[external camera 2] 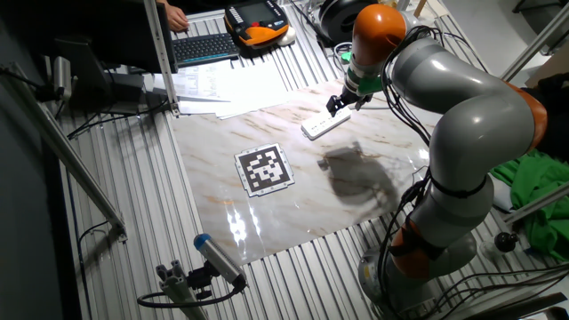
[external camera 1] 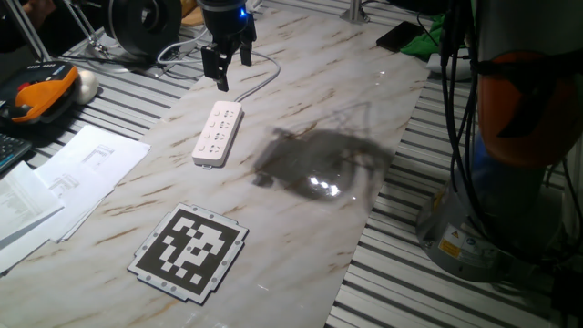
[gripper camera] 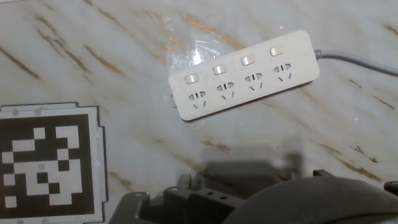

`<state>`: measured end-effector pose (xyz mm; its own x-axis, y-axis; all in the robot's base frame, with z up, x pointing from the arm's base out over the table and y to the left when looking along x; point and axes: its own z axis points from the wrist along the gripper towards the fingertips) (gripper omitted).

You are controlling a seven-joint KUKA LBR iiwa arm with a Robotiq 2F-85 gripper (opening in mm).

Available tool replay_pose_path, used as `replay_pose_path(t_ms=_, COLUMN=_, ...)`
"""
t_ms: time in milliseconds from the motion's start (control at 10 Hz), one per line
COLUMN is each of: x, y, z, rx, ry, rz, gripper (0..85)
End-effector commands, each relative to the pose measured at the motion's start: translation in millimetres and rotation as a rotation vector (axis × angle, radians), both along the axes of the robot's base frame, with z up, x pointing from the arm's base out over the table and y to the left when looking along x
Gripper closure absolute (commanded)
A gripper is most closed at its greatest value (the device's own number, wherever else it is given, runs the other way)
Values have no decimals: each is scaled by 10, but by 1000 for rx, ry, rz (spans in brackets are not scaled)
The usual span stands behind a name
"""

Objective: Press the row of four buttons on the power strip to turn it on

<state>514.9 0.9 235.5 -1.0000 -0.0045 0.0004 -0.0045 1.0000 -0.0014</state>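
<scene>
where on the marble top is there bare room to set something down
Most bare marble lies right of the power strip and marker board, toward the tabletop's far edge. A smaller patch sits between strip and board. It is crowded around the strip's cable end, where the end effector hangs.

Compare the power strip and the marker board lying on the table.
The power strip is a long, narrow white bar; the marker board is square with a black-and-white pattern. The strip carries buttons, sockets and a cable; the board has none. The strip lies nearer the gripper than the board. Both lie flat on the marble tabletop.
</scene>
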Motion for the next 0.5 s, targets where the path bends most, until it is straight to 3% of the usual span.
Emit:
replay_pose_path(t_ms=0, x=0, y=-1, z=2, rx=-125, ry=146, rz=188, gripper=850)
replay_pose_path(t_ms=400, x=0, y=-1, z=2, rx=-123, ry=154, rz=198, gripper=850)
